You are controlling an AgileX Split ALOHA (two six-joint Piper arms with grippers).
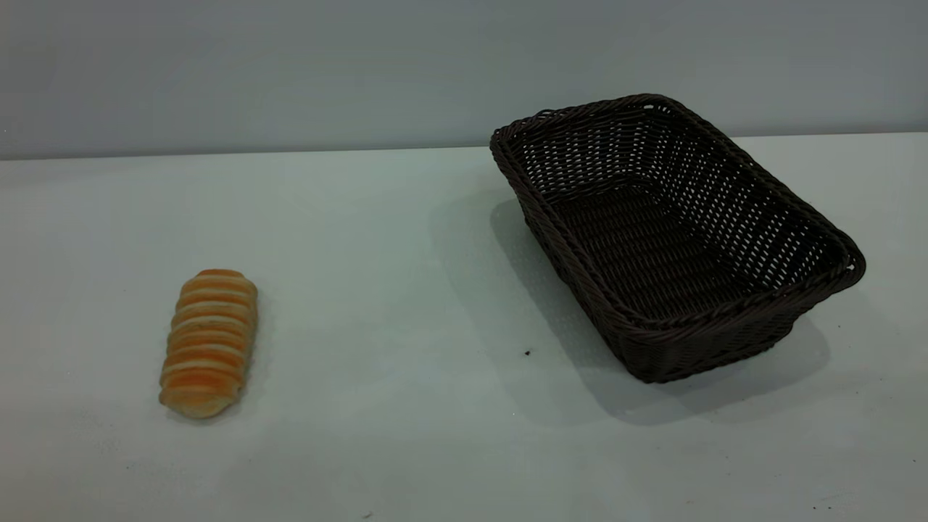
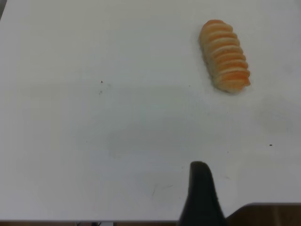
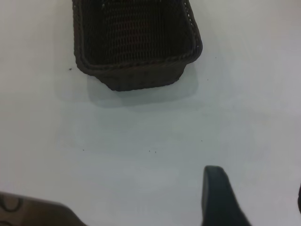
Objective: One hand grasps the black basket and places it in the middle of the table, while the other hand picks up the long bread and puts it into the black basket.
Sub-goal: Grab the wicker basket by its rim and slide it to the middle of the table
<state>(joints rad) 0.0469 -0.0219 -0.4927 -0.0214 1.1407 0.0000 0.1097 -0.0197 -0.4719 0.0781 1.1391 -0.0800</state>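
**Both arms high and back, basket and bread untouched**

The large rectangular dark brown-black woven wicker basket (image 1: 674, 239) sits empty on the right side of the wide pale grey-white table (image 1: 406, 304), angled so one corner points toward the near edge and its far end lies close to the table's back edge. The small oblong golden-orange bread roll with pale cream stripes (image 1: 209, 342) lies well apart from it on the left, lengthwise toward the viewer.

Neither arm appears in the exterior view. The left hand (image 2: 201, 197) hangs above bare table with the bread ahead of it, and the right hand (image 3: 221, 197) hangs short of the basket's near end. Only one dark finger of each shows, but the left hand is open and the right partly open.

The first step looks like the basket grasp. It would probably go best with the right hand coming down over the braided rim at the near corner or short end, one finger inside the wall and one outside, then dragging or lifting it leftward to the middle. The flared open weave may flex, so a deep bite on the rim seems wise.

Between basket and bread there is broad open table, marked only by a tiny dark speck (image 1: 527, 353). The bread has room on all sides for a crosswise pinch.
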